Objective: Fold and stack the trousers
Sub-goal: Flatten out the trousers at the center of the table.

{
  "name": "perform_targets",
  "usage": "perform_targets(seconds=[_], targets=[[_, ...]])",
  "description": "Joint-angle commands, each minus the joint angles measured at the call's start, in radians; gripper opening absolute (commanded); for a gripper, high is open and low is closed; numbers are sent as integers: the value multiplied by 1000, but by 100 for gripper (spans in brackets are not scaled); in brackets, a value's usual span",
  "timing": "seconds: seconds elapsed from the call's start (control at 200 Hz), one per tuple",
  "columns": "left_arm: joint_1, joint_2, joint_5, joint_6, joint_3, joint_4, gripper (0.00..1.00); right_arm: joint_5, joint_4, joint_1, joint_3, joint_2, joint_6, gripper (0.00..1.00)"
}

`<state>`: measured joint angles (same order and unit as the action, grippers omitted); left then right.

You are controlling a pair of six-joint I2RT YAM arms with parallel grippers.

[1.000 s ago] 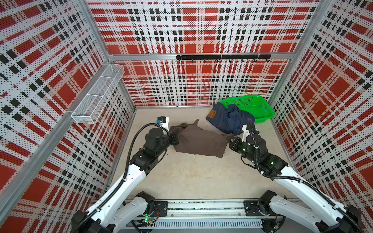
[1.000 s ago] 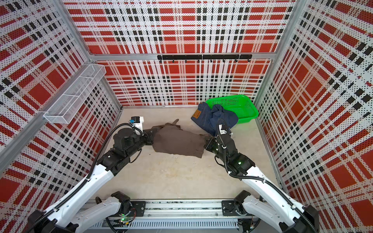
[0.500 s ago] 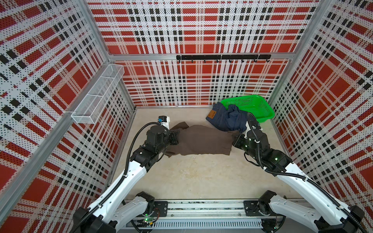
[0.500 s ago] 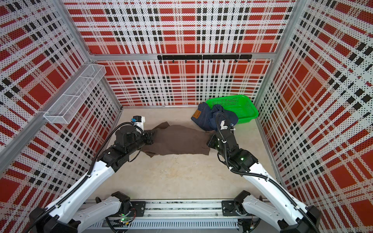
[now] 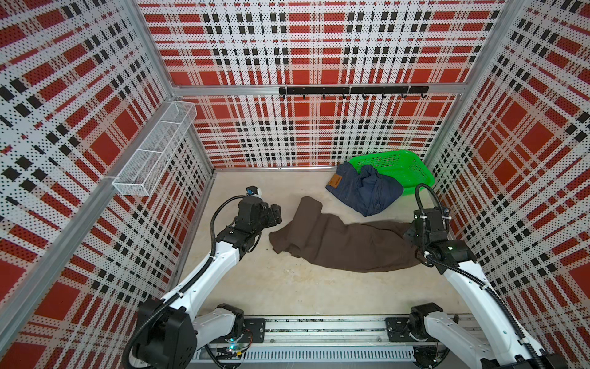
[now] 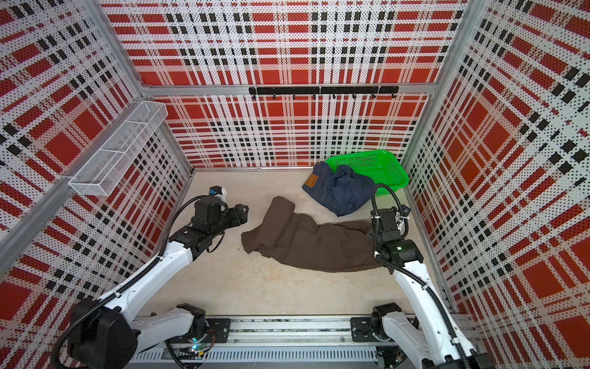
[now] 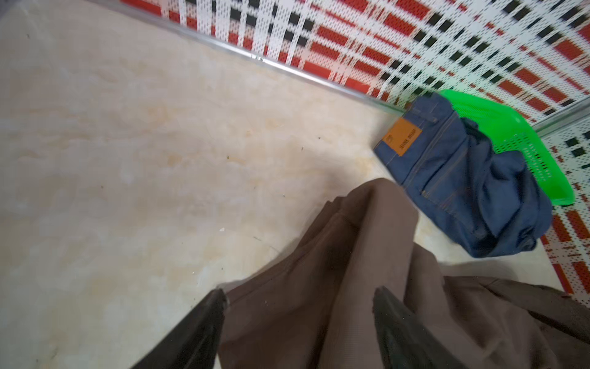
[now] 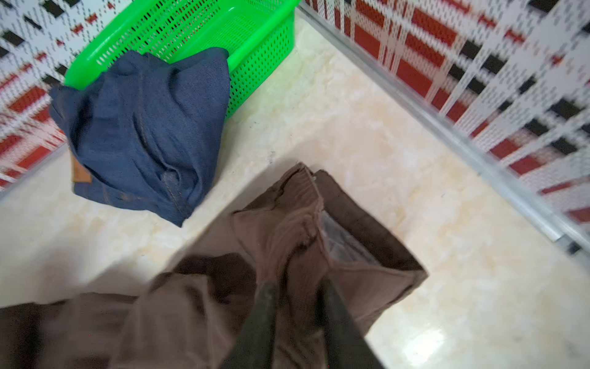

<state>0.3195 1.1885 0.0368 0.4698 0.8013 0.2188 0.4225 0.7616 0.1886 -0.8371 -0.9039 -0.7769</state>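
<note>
Left gripper (image 7: 300, 297) hung over beige marbled tabletop (image 5: 287, 287), black fingers (image 7: 204, 322) spread wide, gripping nothing, near left end of brown trousers (image 5: 344, 246). Soft, rumpled brown pair lay stretched across mid-table. Behind it, blue denim trousers (image 5: 364, 191), tan patch (image 5: 335, 182) up, slumped against perforated green plastic basket (image 5: 402, 166). Right gripper (image 8: 297, 290) stood part open astride ribbed brown waistband; whether it gripped, unclear.
</note>
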Motion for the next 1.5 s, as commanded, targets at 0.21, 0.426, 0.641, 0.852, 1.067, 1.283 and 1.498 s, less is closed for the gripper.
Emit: perform_targets(seconds=[0.21, 0.426, 0.641, 0.852, 1.067, 1.283, 1.498], targets=[[163, 70, -123, 124, -156, -219, 98, -148, -61, -6, 119, 6, -37, 81], [223, 217, -105, 144, -132, -287, 90, -193, -137, -6, 162, -55, -47, 80], [177, 187, 64, 97, -21, -120, 0, -203, -163, -6, 155, -68, -45, 80], [-96, -101, 143, 31, 57, 89, 0, -209, -156, -11, 142, -49, -52, 82], [-362, -124, 57, -7, 45, 180, 0, -256, -95, -41, 116, -64, -104, 88], [-484, -103, -13, -4, -16, 158, 3, -319, -32, -143, 132, -40, -133, 93], [-489, -92, -50, -12, -41, 127, 0, -372, -8, -271, 213, 55, -160, 94]])
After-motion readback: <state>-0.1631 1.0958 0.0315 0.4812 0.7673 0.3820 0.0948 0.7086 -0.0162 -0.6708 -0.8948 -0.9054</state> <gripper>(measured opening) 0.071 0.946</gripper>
